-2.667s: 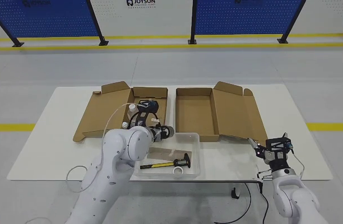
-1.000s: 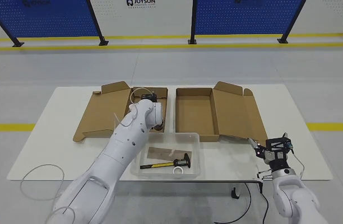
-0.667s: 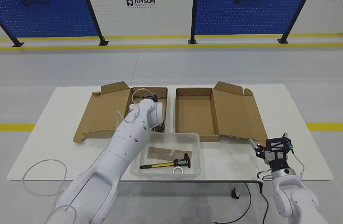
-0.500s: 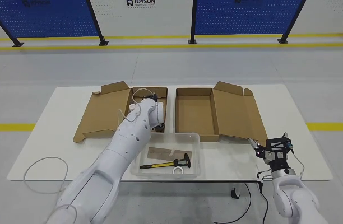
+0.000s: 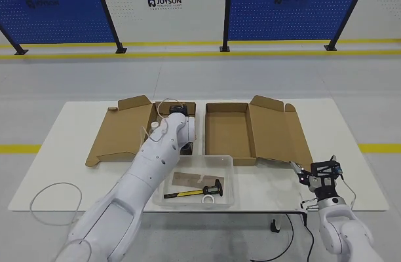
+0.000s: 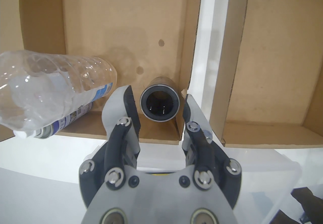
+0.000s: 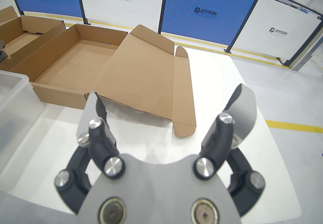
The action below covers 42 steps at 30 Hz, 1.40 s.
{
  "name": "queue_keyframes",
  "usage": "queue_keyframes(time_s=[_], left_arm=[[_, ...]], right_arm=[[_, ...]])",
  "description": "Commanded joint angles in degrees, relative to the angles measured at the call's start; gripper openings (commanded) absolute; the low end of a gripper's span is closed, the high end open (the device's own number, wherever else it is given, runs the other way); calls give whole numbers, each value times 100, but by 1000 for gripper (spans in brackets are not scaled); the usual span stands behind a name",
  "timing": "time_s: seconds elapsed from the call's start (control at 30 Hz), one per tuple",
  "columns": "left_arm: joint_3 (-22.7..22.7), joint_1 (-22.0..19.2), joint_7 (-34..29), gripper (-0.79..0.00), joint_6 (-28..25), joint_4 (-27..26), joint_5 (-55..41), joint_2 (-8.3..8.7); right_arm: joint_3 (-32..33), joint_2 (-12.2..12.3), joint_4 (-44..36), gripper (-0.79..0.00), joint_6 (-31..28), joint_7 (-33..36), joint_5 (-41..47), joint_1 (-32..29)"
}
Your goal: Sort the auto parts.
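On the white table, your left gripper hangs with its fingers apart over the near corner of the left cardboard box. The metal sleeve lies framed between them, gaps either side, with a clear bottle beside it. Your right gripper hovers spread, well apart.

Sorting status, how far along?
Done: a bottle and a metal cylinder lie in the left box. In hand: nothing; left hand is open astride the cylinder, right hand open beside the right box. Left: caliper, brown pouch and white ring in the clear bin.
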Motion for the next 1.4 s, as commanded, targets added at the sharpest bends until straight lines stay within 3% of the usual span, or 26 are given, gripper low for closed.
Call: queue_keyframes(time_s=[0.0,0.17,0.4,0.6,0.77,1.07,1.37], left_arm=[[-50,124,-30,0,42,-341,147,49],[-257,641,-336,0,19,-1611,644,235],[-658,1781,-666,0,-297,-4167,1736,538],[-1109,3001,-195,0,-916,-6106,2504,753],[-1556,4112,455,0,-1100,-7317,3005,883],[-2525,5698,1534,0,-771,-8390,3230,987],[-3011,6517,1714,0,-312,-8731,3372,985]], right_arm=[[0,0,0,0,0,0,0,0],[0,0,0,0,0,0,0,0],[0,0,0,0,0,0,0,0],[0,0,0,0,0,0,0,0],[0,0,0,0,0,0,0,0],[0,0,0,0,0,0,0,0],[0,0,0,0,0,0,0,0]])
